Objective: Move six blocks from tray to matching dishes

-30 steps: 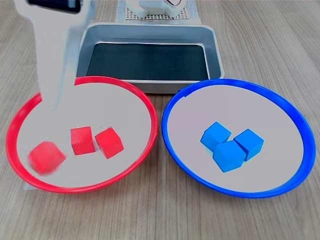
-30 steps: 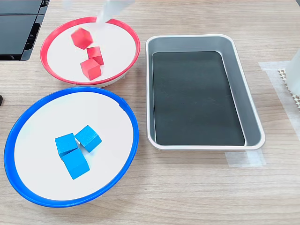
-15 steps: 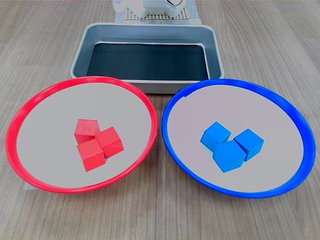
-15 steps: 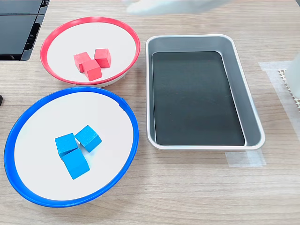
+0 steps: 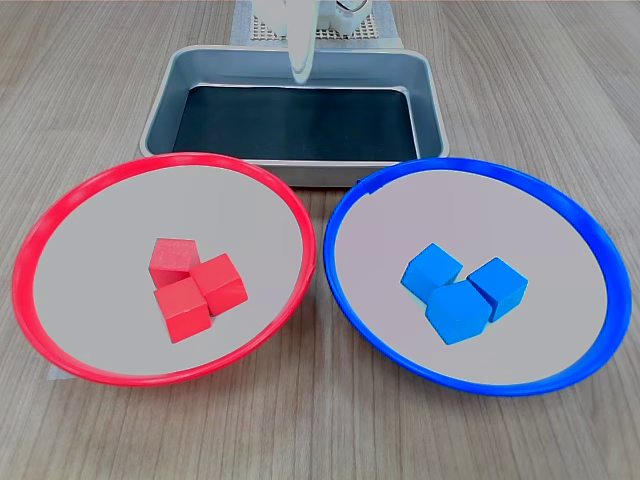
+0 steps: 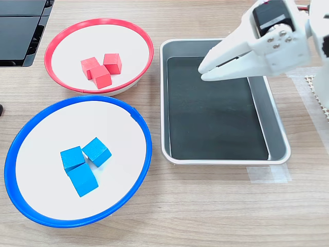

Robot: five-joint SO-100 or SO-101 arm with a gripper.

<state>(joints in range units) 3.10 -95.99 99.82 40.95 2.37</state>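
Three red blocks [image 5: 183, 308] [image 6: 102, 76] lie bunched together in the red-rimmed dish [image 5: 100, 240] [image 6: 128, 46]. Three blue blocks [image 5: 459, 312] [image 6: 83, 179] sit clustered in the blue-rimmed dish [image 5: 380, 220] [image 6: 51, 128]. The silver tray [image 5: 430, 100] [image 6: 275, 128] shows only its black bottom, with no block in it. My white gripper [image 6: 202, 73] [image 5: 300, 65] hangs over the tray. Its tips are together and nothing is held between them.
A black device [image 6: 20, 25] lies at the second exterior view's top left, beside the red-rimmed dish. The arm's base stands on a white perforated mat [image 5: 310, 30] behind the tray. Clear tape [image 6: 267, 174] marks the wooden table by the tray's corner.
The arm has swung from above the red-rimmed dish to above the tray. The third red block has dropped and settled against the other two.
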